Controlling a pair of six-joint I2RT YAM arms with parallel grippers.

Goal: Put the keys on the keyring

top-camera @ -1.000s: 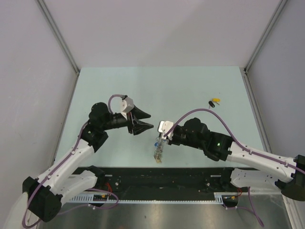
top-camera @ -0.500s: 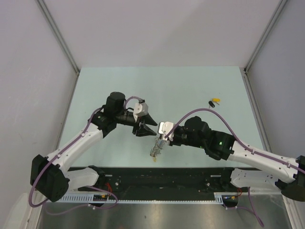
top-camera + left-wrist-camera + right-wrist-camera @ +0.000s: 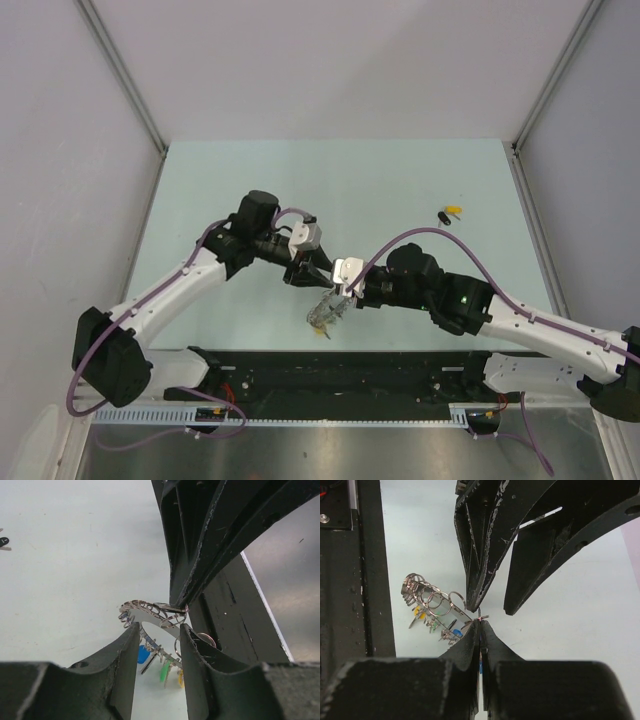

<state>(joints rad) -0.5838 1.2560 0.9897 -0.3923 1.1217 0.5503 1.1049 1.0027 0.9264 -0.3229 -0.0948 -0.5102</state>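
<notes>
The keyring (image 3: 324, 313) is a silver ring strung with keys and small blue, green and yellow tags. It hangs just above the table's near edge. My right gripper (image 3: 341, 292) is shut on its top edge, and the right wrist view shows the pads pinching a wire loop (image 3: 481, 621) with the ring (image 3: 431, 603) to the left. My left gripper (image 3: 314, 274) is open, its fingers either side of the ring's top (image 3: 150, 614) without gripping, and its tips meet my right gripper's tip. The yellow-tagged key (image 3: 456, 210) and black-tagged key (image 3: 442, 217) lie together at the far right.
The black rail (image 3: 400, 370) runs along the near edge under the keyring. Grey walls and metal posts (image 3: 120, 75) bound the table on both sides. The black-tagged key (image 3: 4, 541) shows at the left edge of the left wrist view.
My left arm has reached right and forward, bringing its open gripper up against the right gripper at the keyring. The keyring has swung slightly left. The right arm has barely moved.
</notes>
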